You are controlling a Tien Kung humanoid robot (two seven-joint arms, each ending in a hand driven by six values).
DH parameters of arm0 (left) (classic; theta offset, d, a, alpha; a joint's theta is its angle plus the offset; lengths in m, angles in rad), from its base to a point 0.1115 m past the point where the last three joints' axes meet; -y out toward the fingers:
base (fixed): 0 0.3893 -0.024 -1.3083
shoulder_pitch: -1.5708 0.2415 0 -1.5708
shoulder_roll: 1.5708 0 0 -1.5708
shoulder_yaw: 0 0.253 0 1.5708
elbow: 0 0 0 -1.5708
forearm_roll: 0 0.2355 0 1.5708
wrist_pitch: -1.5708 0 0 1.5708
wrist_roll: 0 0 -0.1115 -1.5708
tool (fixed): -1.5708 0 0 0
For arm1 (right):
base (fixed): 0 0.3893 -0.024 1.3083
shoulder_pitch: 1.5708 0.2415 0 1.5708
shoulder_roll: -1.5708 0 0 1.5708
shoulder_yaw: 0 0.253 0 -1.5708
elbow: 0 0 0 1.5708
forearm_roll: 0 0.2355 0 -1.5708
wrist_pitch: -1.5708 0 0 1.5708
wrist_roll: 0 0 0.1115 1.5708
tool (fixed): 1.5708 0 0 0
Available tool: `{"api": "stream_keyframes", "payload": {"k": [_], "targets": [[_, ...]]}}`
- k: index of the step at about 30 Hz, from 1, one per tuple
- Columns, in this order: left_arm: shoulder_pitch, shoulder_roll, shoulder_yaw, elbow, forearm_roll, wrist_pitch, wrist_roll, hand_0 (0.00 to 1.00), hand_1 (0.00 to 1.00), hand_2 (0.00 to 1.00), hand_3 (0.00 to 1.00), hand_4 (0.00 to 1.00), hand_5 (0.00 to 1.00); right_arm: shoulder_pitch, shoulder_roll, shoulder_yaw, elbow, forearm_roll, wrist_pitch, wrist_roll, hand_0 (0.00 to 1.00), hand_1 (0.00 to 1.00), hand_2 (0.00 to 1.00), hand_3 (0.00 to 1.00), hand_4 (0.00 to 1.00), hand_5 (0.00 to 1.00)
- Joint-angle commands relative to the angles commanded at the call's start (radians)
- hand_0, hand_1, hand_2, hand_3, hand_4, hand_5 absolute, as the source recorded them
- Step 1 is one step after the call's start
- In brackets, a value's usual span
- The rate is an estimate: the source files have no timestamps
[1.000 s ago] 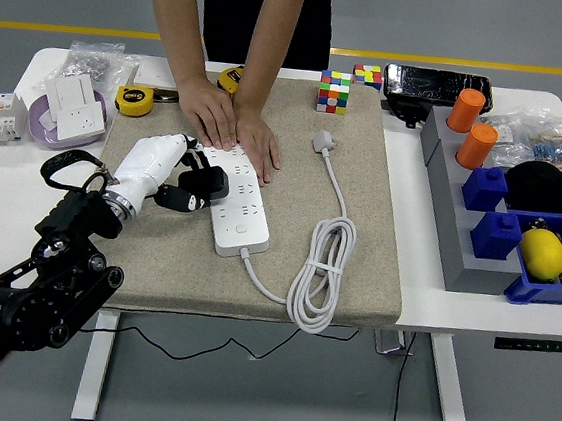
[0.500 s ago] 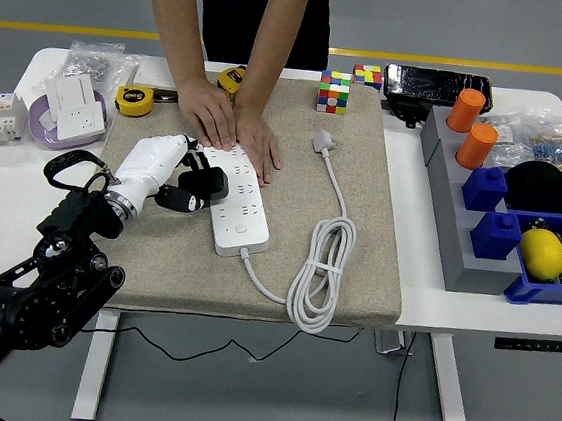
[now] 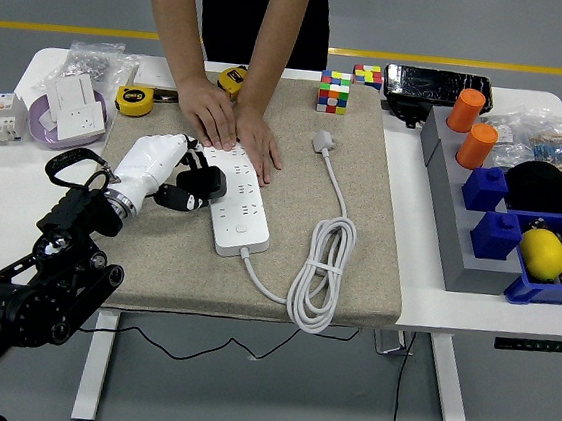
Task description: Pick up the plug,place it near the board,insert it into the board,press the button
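White plastic covered the left hand [image 3: 160, 163], which was curled around a black plug [image 3: 195, 188] and held it against the left side of the white power strip [image 3: 235, 201]; whether the plug's pins had entered a socket could not be made out, since the plug body hid them. The power strip lay on a beige mat [image 3: 357, 249] spread over the white table [image 3: 0, 201]. Its far end was hidden under a person's two hands [image 3: 237, 131], which were laid flat on it, and the person was cut off at about the waist by the picture's top edge. From the strip's near end a white cable [image 3: 319, 275] was led to a coiled bundle on the right of the strip and ended in a white plug head [image 3: 323, 141] lying loose on the mat. The button on the strip could be seen near its cable end. The black left arm [image 3: 31, 295] was cut off at the lower left corner, and the right arm was out of view. Left of the strip, a yellow tape measure on the mat's left edge and, off the mat, a purple dish [image 3: 64, 122] holding a white socket block were seen. Beyond the strip two colour cubes [image 3: 334, 90] stood at the mat's far edge. Well to the right of the strip blue bins [image 3: 519, 246], two orange cups [image 3: 471, 128] and a yellow lemon-like object [image 3: 542, 253] were seen.
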Motion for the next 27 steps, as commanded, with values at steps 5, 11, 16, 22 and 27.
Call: {"api": "stream_keyframes", "payload": {"k": [5,11,16,22,27], "targets": [[-0.006,0.004,0.01,0.0,0.002,-0.002,0.001,0.618,0.565,0.398,0.436,0.58,0.077,0.001,-0.001,0.0,0.0,0.001,0.0,0.0,0.896,0.795,0.766,0.8,0.998,0.998],[-0.007,0.007,0.013,-0.003,0.004,-0.004,0.002,0.619,0.565,0.398,0.437,0.584,0.076,0.001,0.0,0.002,0.0,0.001,-0.001,0.0,0.896,0.795,0.766,0.799,0.998,0.998],[-0.007,0.01,0.017,-0.006,0.001,-0.006,0.003,0.618,0.565,0.398,0.437,0.585,0.077,0.002,0.0,0.001,0.0,0.002,-0.001,0.0,0.896,0.795,0.766,0.799,0.998,0.998],[-0.009,0.012,0.019,-0.009,0.002,-0.008,0.004,0.617,0.565,0.397,0.438,0.586,0.076,0.002,0.0,0.001,0.0,0.003,-0.001,0.0,0.896,0.795,0.766,0.799,0.998,0.998],[-0.009,0.013,0.023,-0.012,0.006,-0.016,0.008,0.617,0.565,0.397,0.438,0.586,0.076,0.002,0.0,0.001,0.0,0.004,-0.001,0.0,0.896,0.795,0.765,0.799,0.998,0.998]]}}
